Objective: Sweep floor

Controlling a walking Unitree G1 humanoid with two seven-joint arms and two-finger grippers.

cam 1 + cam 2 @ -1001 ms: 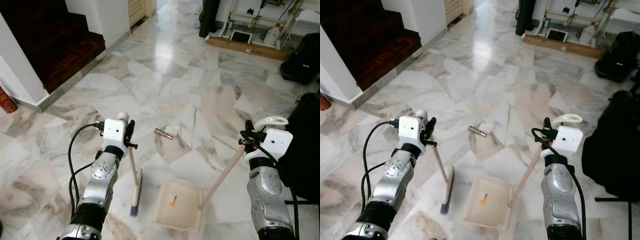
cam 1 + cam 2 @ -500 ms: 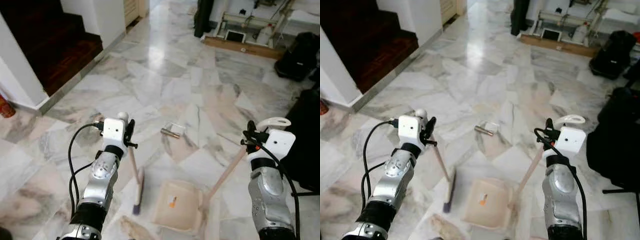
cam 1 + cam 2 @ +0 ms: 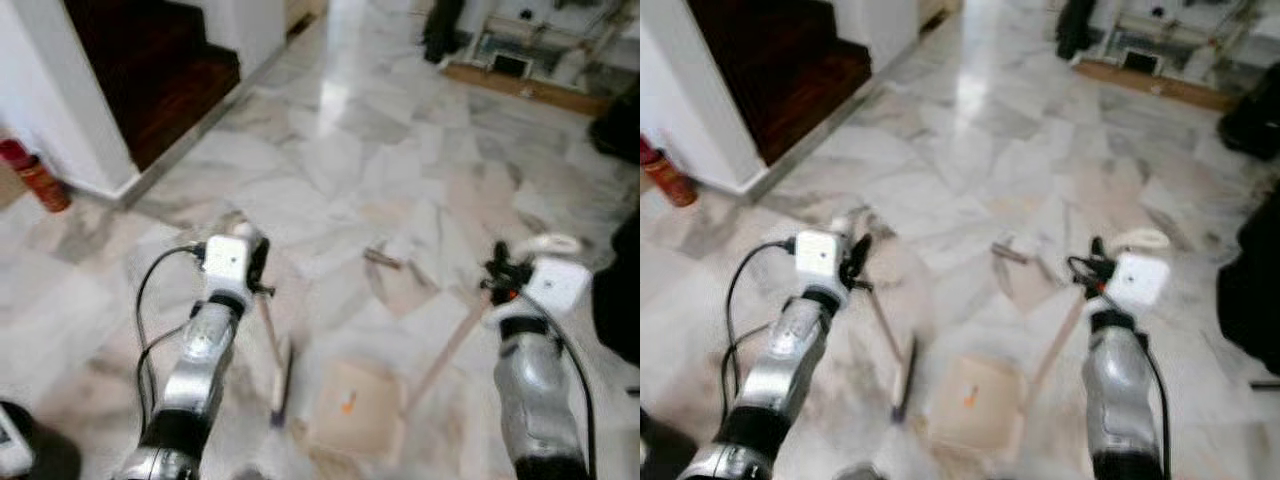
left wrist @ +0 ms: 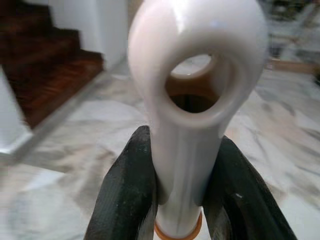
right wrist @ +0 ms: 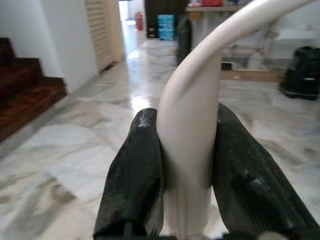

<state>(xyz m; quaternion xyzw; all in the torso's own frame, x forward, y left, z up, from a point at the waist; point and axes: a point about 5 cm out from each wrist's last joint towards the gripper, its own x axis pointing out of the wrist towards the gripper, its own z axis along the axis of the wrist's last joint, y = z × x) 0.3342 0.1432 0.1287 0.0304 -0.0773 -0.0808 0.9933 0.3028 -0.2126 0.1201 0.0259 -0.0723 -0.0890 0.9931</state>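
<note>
Landmark: cream dustpan (image 3: 350,405) lying on the marble floor (image 3: 330,150).
Debris: a small cylinder (image 3: 382,258) with a scrap beside it, beyond the dustpan's far edge, long axis crosswise; the dustpan-handle side looks nearer, though blur hides detail.
Broom (image 3: 277,375): bristles down, just left of the dustpan.
Left gripper (image 4: 175,195): fingers clamped on the broom's looped handle.
Right gripper (image 5: 186,195): fingers clamped on the dustpan's handle (image 3: 450,345).

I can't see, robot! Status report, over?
Left gripper shut on broom handle. Right gripper shut on dustpan handle. Small litter on floor ahead.
</note>
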